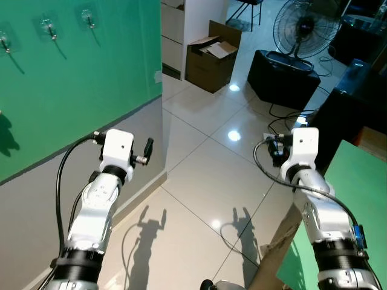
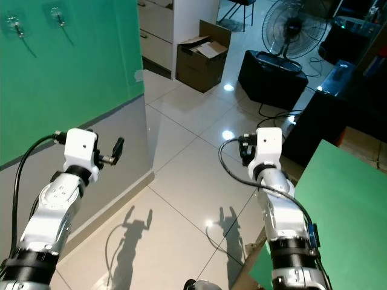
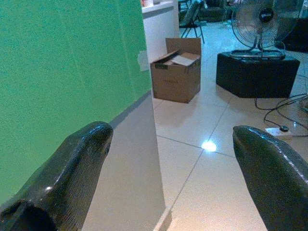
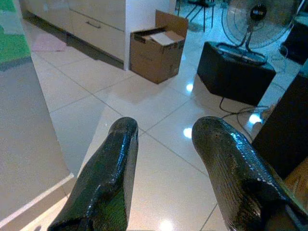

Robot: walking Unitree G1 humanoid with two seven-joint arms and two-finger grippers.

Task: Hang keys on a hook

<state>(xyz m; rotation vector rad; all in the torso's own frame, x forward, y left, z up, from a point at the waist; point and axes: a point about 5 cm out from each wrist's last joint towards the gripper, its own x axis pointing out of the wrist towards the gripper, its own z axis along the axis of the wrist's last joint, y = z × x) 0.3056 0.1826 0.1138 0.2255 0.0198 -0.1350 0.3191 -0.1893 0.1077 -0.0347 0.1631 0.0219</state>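
Observation:
Three clear adhesive hooks sit high on the green wall (image 1: 72, 84) to my left: one hook (image 1: 7, 43), a second hook (image 1: 49, 27) and a third hook (image 1: 89, 18). Both silver arms are raised in front of me, the left arm (image 1: 100, 199) close to the wall and the right arm (image 1: 314, 199) over the tiled floor. In the left wrist view my left gripper (image 3: 168, 178) is open, its black fingers (image 3: 72, 173) wide apart with nothing between them. My right gripper (image 4: 166, 127) is open too, and its fingers (image 4: 110, 168) frame only bare floor.
An open cardboard box (image 1: 208, 57) stands by the white cabinet (image 1: 181, 30). Farther right are a black case (image 1: 283, 77) with a fan (image 1: 305, 27) on it. Cables and a power strip (image 1: 299, 121) lie on the tiles. A green tabletop (image 1: 357, 187) is at my right.

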